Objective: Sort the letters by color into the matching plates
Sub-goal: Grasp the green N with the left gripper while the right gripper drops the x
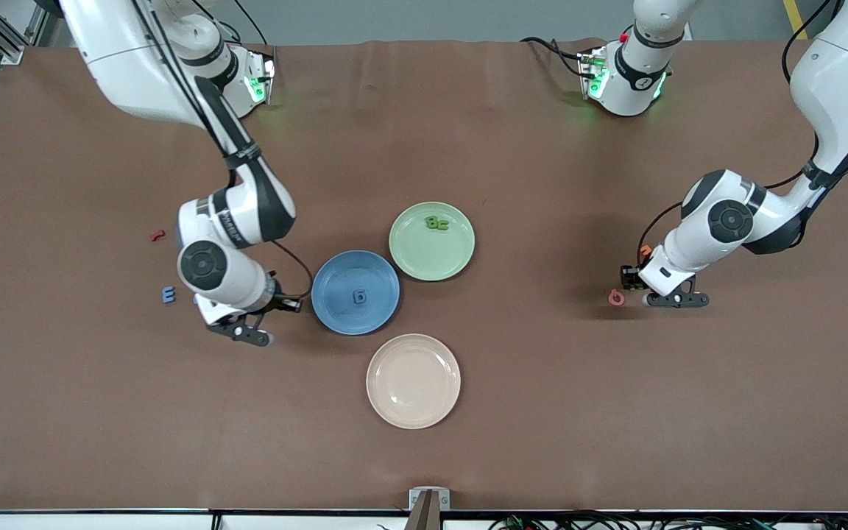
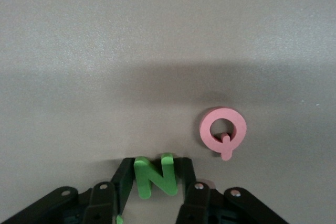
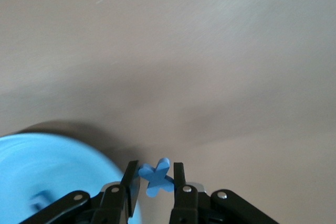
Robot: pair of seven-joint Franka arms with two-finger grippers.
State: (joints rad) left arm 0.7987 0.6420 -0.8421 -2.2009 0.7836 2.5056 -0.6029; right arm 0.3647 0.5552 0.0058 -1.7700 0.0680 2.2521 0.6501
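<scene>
My left gripper [image 2: 155, 166] is down at the table near the left arm's end, closing on a green letter N [image 2: 156, 178] that fills the gap between its fingers. In the front view this gripper [image 1: 634, 285] is right beside a pink Q. My right gripper [image 3: 156, 170] is shut on a blue X-shaped letter [image 3: 157, 178] and hangs just off the rim of the blue plate [image 3: 47, 171], toward the right arm's end [image 1: 246, 329]. One blue letter [image 1: 358, 296] lies in the blue plate [image 1: 336, 313]. Two green letters [image 1: 436, 222] lie in the pale green plate [image 1: 431, 258]. Another blue letter [image 1: 168, 294] rests on the table.
The pink Q [image 2: 223, 129] lies on the table close to the N. An orange letter [image 1: 645, 251] sits by the left wrist. A red letter [image 1: 157, 235] lies near the right arm. A beige plate [image 1: 413, 380] stands nearer the front camera than the blue one.
</scene>
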